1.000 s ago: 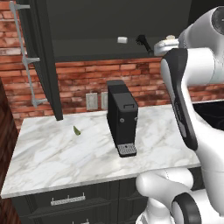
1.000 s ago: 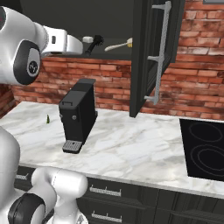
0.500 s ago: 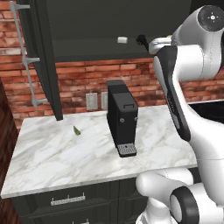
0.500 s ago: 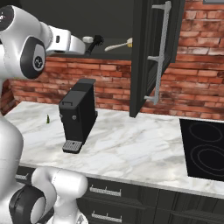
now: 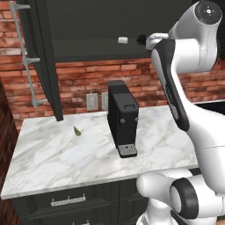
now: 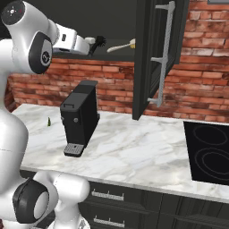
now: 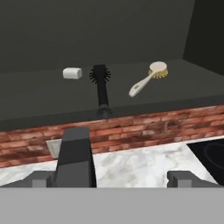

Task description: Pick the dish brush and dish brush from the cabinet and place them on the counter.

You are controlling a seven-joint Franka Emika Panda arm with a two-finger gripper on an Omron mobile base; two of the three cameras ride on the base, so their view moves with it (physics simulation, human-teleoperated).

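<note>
Two dish brushes lie on the cabinet (image 6: 154, 53) shelf, straight ahead of the hand (image 7: 113, 179). The black dish brush (image 7: 101, 85) is nearer, handle end at the shelf's front lip, long axis pointing toward the hand. The cream dish brush (image 7: 148, 78) lies to its right, angled. A white block (image 7: 72, 73) sits left. The hand stands wide, holding nothing. Below, the marble bench (image 5: 57, 154) carries a black coffee machine (image 5: 123, 117) with free room beside it.

Rendered home kitchen: marble counter (image 6: 134, 152), brick wall (image 5: 88, 81), dark cabinet (image 6: 150, 53) above, black cooktop (image 6: 210, 154), coffee machine (image 5: 123, 116), drawers (image 6: 134, 203) below.
</note>
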